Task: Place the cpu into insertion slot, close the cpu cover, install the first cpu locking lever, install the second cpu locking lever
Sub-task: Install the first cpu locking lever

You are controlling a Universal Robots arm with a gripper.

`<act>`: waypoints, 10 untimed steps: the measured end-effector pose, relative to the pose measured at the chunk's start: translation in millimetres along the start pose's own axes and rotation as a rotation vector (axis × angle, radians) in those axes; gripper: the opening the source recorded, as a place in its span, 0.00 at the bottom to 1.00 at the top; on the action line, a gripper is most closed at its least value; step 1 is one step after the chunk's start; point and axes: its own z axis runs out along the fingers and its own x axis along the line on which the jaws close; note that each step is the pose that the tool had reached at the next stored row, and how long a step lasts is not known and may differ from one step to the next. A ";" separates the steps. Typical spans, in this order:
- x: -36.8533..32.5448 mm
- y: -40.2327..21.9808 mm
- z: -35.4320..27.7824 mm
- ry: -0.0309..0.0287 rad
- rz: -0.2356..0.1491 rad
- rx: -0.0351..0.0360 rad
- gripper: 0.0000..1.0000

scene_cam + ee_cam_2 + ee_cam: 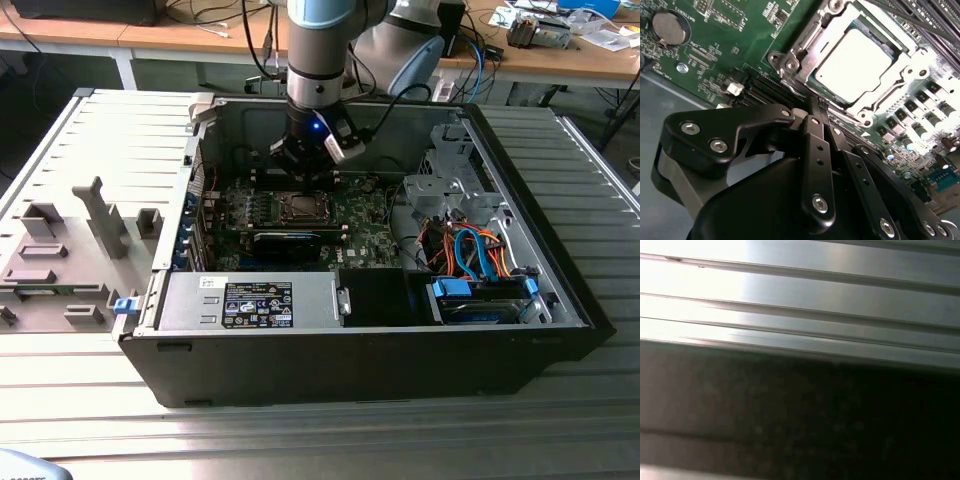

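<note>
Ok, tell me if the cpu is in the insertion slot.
In. The cpu lies flat inside the insertion slot, with the cpu cover framing it.

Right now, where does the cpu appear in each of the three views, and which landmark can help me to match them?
Exterior view: the cpu sits in the insertion slot, just below the gripper.
Second wrist view: the cpu lies framed by the cpu cover, beyond the gripper.
First wrist view: not in it.
Shared landmark: the green motherboard.
</note>
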 end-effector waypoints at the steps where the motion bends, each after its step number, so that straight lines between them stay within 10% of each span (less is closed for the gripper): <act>1: -2.4 -0.2 0.6 -0.0010 -0.001 -0.0006 0.11; 10: -5.4 -0.2 -8.1 -0.0003 -0.004 0.0009 0.11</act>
